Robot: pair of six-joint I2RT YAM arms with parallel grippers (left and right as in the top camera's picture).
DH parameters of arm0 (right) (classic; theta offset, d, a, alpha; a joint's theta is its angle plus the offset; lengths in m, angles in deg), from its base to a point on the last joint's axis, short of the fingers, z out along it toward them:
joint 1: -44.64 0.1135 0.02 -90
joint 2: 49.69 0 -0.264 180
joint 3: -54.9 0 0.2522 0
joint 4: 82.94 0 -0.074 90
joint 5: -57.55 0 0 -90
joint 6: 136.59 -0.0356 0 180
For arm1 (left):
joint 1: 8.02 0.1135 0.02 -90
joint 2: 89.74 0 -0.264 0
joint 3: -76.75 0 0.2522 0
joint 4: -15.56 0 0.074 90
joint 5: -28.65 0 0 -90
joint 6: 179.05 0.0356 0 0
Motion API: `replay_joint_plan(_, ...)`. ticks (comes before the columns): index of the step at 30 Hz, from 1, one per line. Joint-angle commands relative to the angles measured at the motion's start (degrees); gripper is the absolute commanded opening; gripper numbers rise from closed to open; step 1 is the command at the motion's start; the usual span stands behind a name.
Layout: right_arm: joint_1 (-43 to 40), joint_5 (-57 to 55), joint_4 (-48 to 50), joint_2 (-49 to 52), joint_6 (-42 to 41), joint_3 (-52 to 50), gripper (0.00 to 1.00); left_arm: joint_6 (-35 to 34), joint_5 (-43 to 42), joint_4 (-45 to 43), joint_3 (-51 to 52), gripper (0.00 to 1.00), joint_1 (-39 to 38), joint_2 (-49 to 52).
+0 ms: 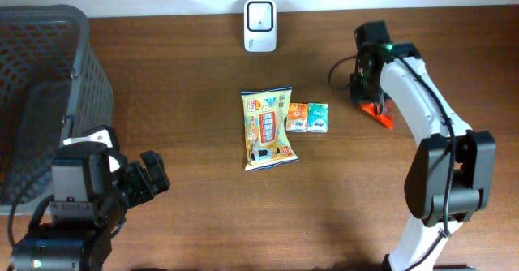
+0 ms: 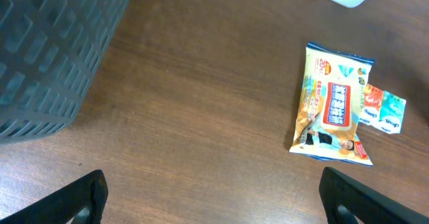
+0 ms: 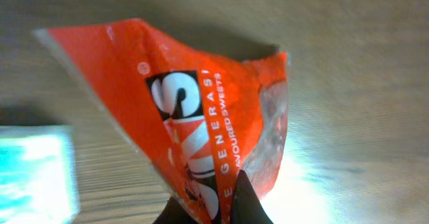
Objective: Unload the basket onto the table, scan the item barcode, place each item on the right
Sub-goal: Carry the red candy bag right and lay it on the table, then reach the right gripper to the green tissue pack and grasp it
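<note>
My right gripper (image 3: pixel 231 187) is shut on the lower edge of an orange sweets packet (image 3: pixel 201 110), the item, which crumples between the dark fingers just above the wooden table. No barcode shows on the side facing me. From overhead, the right gripper (image 1: pixel 369 99) stands at the far right of the table, with the orange packet (image 1: pixel 379 114) peeking out from under the arm. The left gripper (image 1: pixel 154 174) is open at the front left, far from the packet. Its fingers (image 2: pixel 80 197) hold nothing over bare wood.
A white scanner (image 1: pixel 260 25) stands at the back centre. A yellow snack bag (image 1: pixel 266 129) and two small packets (image 1: pixel 308 118) lie mid-table. A dark mesh basket (image 1: pixel 49 76) fills the left side.
</note>
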Motion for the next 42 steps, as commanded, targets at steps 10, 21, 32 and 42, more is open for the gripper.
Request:
replay_joint_plan(10,-18.4,54.77,0.96,-0.33,-0.79,3.85,0.04,-0.5,0.28,0.09,-0.22,0.99,0.37,-0.17)
replay_joint_plan(21,-32.35,45.35,3.43,-0.35,-1.68,-11.08,0.14,-0.5,0.28,0.09,-0.22,0.99,0.37,-0.17)
replay_joint_plan(32,-31.39,30.67,-17.57,-0.44,-2.27,6.97,0.57,-0.5,0.28,0.09,-0.22,0.99,0.37,-0.17)
replay_joint_plan(42,-17.79,10.73,-0.55,-0.33,-6.62,-7.63,0.3,-0.5,0.28,0.09,-0.22,0.99,0.37,-0.17)
